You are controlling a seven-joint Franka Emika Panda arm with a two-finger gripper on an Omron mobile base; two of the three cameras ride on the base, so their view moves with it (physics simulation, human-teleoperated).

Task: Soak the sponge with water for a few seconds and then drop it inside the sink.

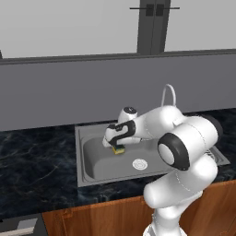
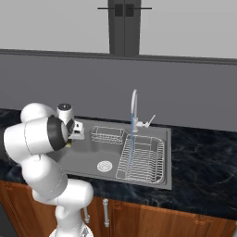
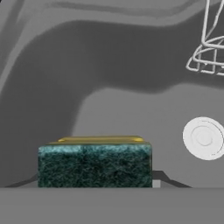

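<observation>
The sponge (image 1: pixel 119 150) is clamped between the fingers of the gripper (image 1: pixel 118 146) above the left end of the sink (image 1: pixel 87 173) basin, well apart from the water (image 2: pixel 131 148) at the right, so soaking is judged not yet begun.

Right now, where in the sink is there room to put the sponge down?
The bare grey floor of the sink around the round drain is free. The right side is crowded by the wire rack and the water. The gripper holds the sponge above the left side.
</observation>
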